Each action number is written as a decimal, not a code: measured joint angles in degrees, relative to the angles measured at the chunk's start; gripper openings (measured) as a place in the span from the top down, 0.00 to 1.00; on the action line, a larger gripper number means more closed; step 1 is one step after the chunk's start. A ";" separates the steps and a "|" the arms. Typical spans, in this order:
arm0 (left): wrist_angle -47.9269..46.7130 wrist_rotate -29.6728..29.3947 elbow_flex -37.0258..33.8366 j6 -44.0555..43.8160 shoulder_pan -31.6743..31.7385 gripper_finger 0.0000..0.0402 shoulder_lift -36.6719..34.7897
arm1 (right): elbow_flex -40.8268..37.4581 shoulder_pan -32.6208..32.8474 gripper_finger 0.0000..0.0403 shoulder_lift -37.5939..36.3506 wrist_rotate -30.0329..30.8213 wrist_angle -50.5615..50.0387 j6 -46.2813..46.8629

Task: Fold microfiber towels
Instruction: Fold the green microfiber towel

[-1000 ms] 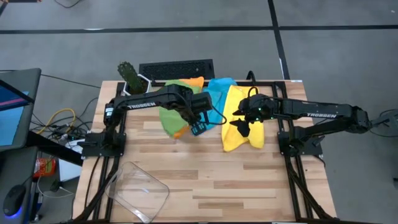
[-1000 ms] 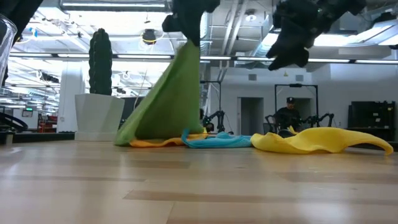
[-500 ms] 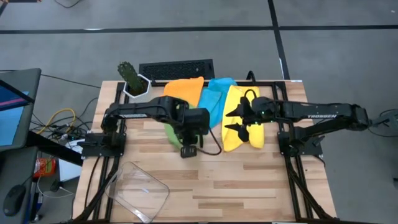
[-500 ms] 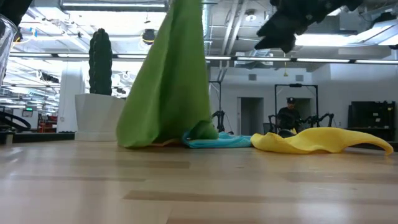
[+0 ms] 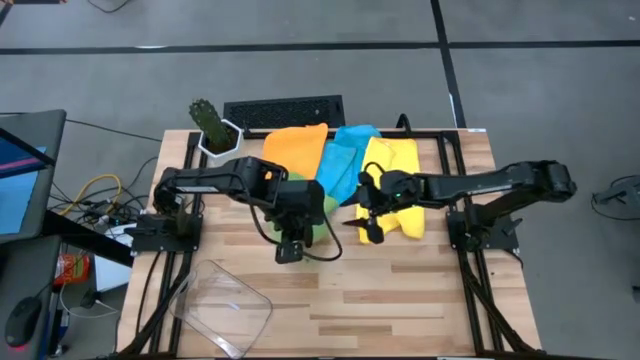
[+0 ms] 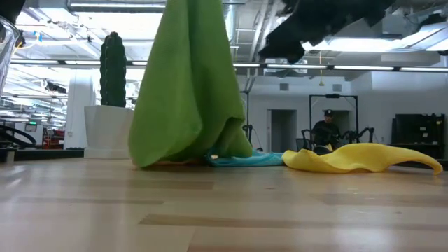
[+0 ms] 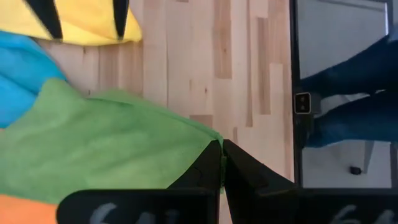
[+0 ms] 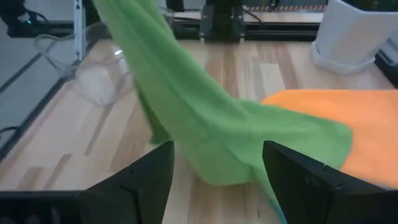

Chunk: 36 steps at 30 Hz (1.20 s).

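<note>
A green towel [image 6: 189,84] hangs as a tall, soft drape above the middle of the wooden table [image 5: 400,300], gathered to a point at the top and spreading into loose folds whose lower edge rests on the wood. The left gripper [image 7: 222,163] holds it up, its two dark fingers pinched together on one corner of the cloth. Behind it an orange towel [image 5: 295,145] lies flat near the table's far edge, with a light blue towel [image 5: 345,155] crumpled just beside it and a yellow towel [image 5: 395,190] spread in rumpled waves next to that. The right gripper [image 8: 217,177] hovers above the table just beside the hanging green cloth, fingers spread wide and holding nothing. A cactus in a white pot [image 5: 212,128] stands at the far left corner.
</note>
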 joint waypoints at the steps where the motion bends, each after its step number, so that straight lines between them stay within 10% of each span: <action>1: -0.13 0.70 0.00 -0.02 -0.37 1.00 -0.05 | -0.01 -0.01 0.33 1.23 -0.01 1.59 -0.50; 27: -2.82 -0.48 0.00 -2.48 -4.63 1.00 -0.03 | 2.60 1.60 0.34 25.38 -8.80 21.05 -2.59; 36: -2.80 -0.68 0.00 -2.56 -4.59 1.00 -0.03 | 3.74 2.65 0.74 26.33 -8.73 18.86 -2.55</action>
